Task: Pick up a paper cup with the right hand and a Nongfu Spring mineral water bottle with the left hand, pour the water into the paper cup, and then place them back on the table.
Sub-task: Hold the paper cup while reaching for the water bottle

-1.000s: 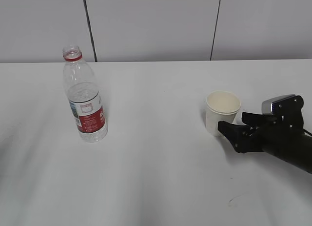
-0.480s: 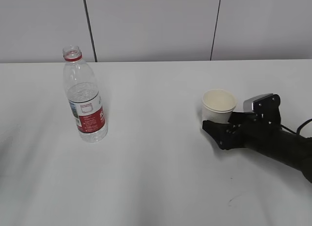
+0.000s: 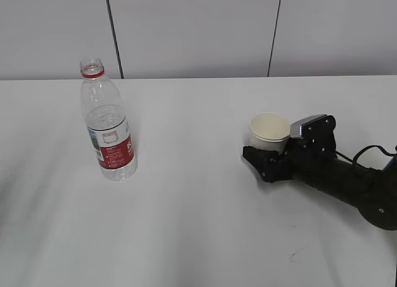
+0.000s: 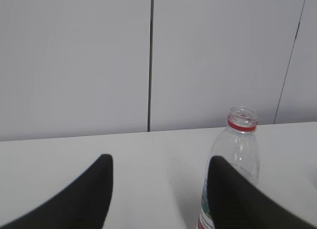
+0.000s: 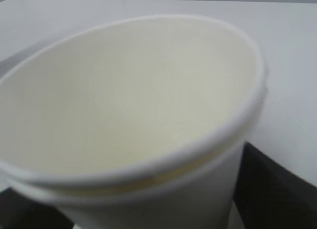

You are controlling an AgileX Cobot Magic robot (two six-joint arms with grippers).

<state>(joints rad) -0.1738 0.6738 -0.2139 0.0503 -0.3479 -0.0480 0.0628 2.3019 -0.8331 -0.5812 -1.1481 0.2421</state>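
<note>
The paper cup (image 3: 269, 132) is enclosed between the fingers of the right hand (image 3: 268, 163) at mid-table, though a firm grip cannot be confirmed. The Nongfu Spring mineral water bottle (image 3: 107, 123) is seen upright, well apart on the left, with bare table (image 3: 192, 194) between. The left hand (image 4: 158, 199) is held part open, empty, near the bottle.
</note>
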